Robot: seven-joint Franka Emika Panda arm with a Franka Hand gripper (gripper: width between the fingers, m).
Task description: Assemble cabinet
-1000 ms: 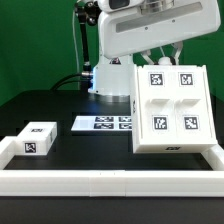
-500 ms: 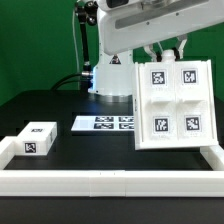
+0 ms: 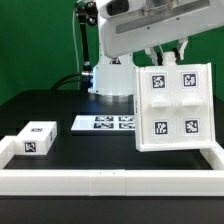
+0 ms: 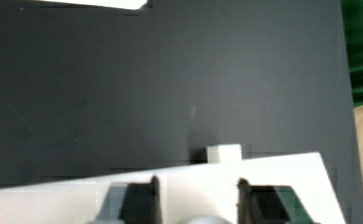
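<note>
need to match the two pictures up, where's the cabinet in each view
exterior view: the cabinet is on the exterior view's right, upright and slightly tilted, tagged face toward the camera, its upper edge at the jaws.
wrist view: the cabinet is the white body right at the jaws, seen close up against the dark surface.
shared landmark: the black table, the dark surface beyond the cabinet in both.

The exterior view faces the arm [image 3: 140,30] from slightly above; the wrist view looks down closely; both share the cabinet [image 3: 175,105].
</note>
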